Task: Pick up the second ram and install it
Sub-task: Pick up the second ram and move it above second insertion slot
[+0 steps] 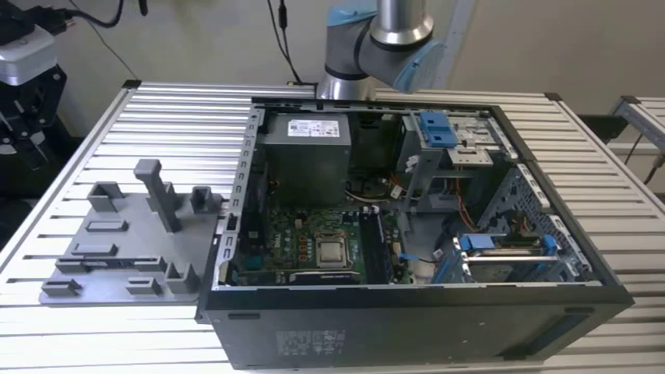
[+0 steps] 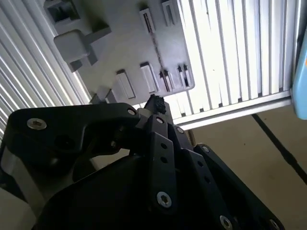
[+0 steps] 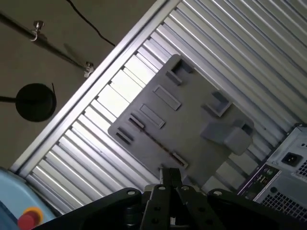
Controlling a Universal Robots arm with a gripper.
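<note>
Jaws of the gripper [image 3: 170, 175] sit pinched together, empty, facing the grey tray [image 3: 192, 110], where the second ram [image 3: 156, 143] rests on edge. In the exterior view, the tray lies at nine o'clock of the open computer case [image 1: 416, 327].

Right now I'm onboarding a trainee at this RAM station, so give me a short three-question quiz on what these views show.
1. True or false: the computer case is closed by its side panel.
2. In the exterior view, the grey tray lies: A) inside the case; B) on the slatted table, at the exterior view's left of the case; C) on top of the case.
3. Fill in: in both wrist views, the grey thing beyond the gripper is the ___.
Key: 1 false, the case is open and its motherboard shows; 2 B; 3 tray.
</note>
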